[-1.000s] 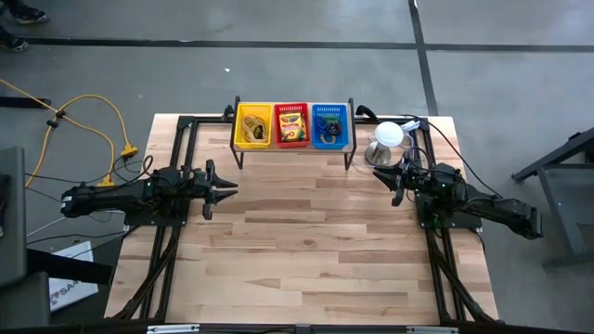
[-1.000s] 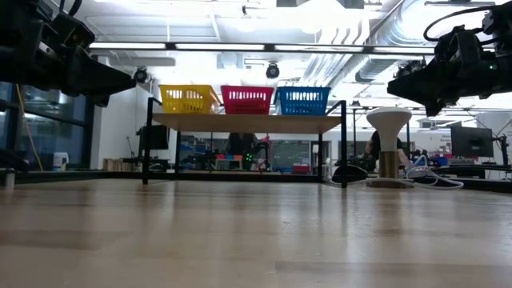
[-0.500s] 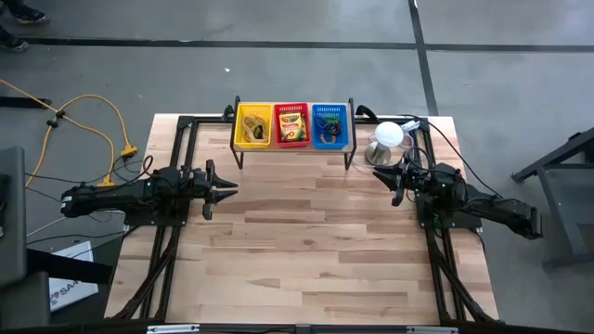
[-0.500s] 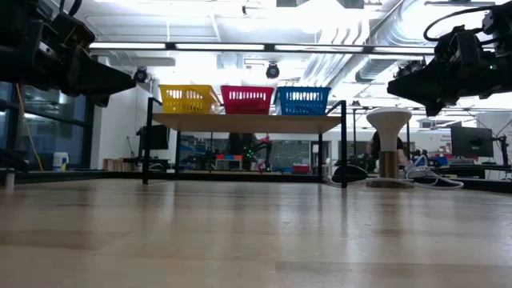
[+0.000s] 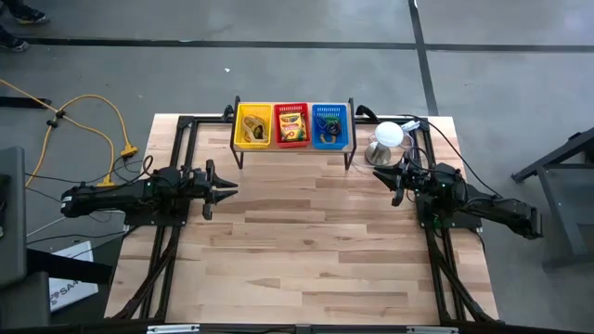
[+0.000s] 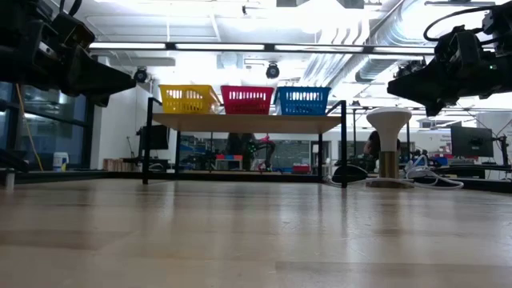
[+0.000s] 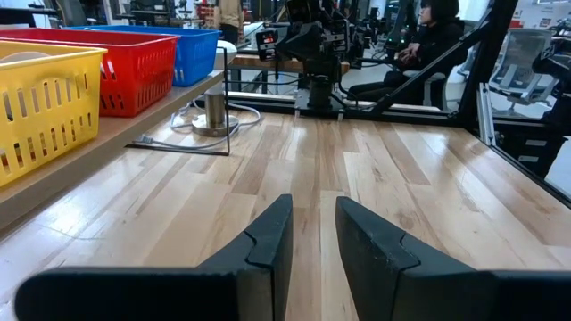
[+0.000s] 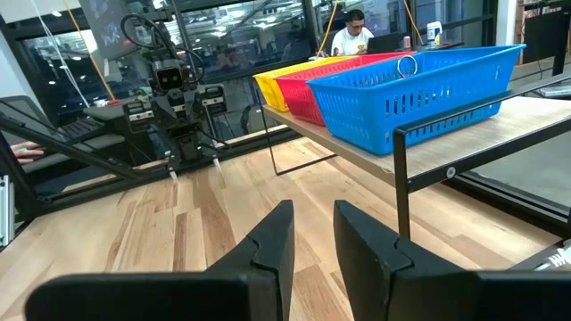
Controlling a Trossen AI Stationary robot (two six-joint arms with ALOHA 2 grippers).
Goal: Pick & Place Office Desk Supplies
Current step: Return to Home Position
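Your left gripper (image 7: 312, 234) hangs over bare wood near the left edge of the table (image 5: 306, 260). Its two dark fingers (image 7: 270, 242) stand a narrow slot apart and grip nothing, and plank shows through the gap. Ahead of it and off to one side stands the black-framed shelf (image 6: 240, 122). The shelf carries a yellow bin (image 6: 188, 99), a red bin (image 6: 247, 99) and a blue bin (image 6: 302, 99) in a row, with the yellow one closest to this gripper. From this wrist the slatted walls hide what lies inside, and the yellow bin is cut off at the frame edge.

Your right gripper (image 8: 312, 227) hovers opposite, near the table's right edge, its fingers also a slit apart and empty. The white dome (image 5: 390, 135) on its metal base sits just past the gripper's tip, beside the shelf's blue end. From this wrist a metal ring (image 8: 407, 64) pokes above the blue bin's rim, and the rest is screened by the wall.

You can see into the bins only from overhead. Yellow-and-green crayon boxes (image 5: 291, 122) fill the red bin. A bulky tan-and-dark item lies in the yellow one. The blue bin holds small coloured pieces (image 5: 325, 130) that are hard to make out.

At table height both arms are cropped by the top corners. A seated person (image 7: 433, 27) shows beyond the table, partly hidden behind the right arm's frame.
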